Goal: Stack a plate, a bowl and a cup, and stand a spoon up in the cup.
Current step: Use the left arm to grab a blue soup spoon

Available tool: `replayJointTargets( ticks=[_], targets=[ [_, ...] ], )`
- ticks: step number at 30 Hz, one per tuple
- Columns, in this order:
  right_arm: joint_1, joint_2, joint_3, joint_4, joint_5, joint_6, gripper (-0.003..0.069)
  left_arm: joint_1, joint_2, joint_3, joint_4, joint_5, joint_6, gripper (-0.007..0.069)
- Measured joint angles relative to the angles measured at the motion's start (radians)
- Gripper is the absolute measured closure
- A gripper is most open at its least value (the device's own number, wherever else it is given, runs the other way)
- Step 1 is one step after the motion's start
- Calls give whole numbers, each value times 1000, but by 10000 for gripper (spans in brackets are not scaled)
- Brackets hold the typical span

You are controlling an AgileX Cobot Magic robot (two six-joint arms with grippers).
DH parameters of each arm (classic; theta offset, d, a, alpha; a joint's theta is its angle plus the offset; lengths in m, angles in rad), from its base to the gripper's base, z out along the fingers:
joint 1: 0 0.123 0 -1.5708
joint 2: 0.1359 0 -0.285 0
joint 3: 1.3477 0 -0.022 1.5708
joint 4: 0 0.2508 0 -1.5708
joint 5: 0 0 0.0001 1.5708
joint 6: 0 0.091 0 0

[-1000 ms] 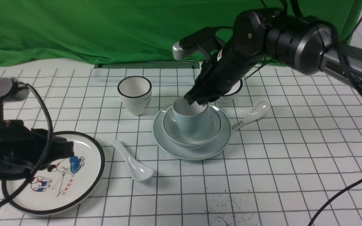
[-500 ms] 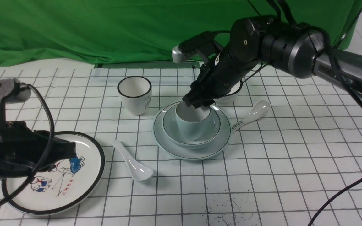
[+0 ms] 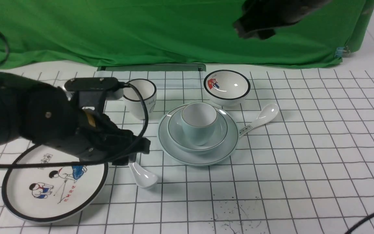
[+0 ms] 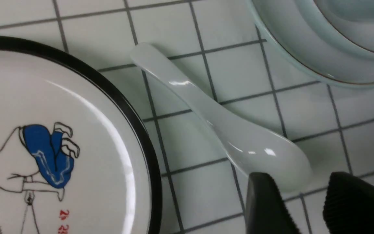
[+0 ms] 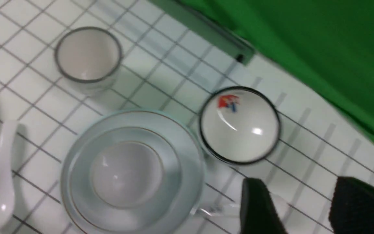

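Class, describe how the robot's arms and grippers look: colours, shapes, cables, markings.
Left arm: bulky rounded black casing, small yellow label, looping black cable, silver-grey box on top. Right arm: black, blurred. Left gripper and right gripper: black fingers, ribbed pads.

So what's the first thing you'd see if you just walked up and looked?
First, the little tower in the middle of the checked table: the pale blue cup sits in the bowl, and the bowl sits on the plate. Next, the big black left gripper, open over the plain white spoon beside the cartoon plate. The bright green cloth hangs behind it all.
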Motion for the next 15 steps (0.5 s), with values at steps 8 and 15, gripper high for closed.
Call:
replayJointTargets(
  ticks=[8,15],
  targets=[
    [0,-378,370,-154,15,161,312,-2,205,-128,83,-1,-142,74],
    [0,-614,646,-180,-29,220,312,-2,317,-172,93,5,-215,139]
  ],
)
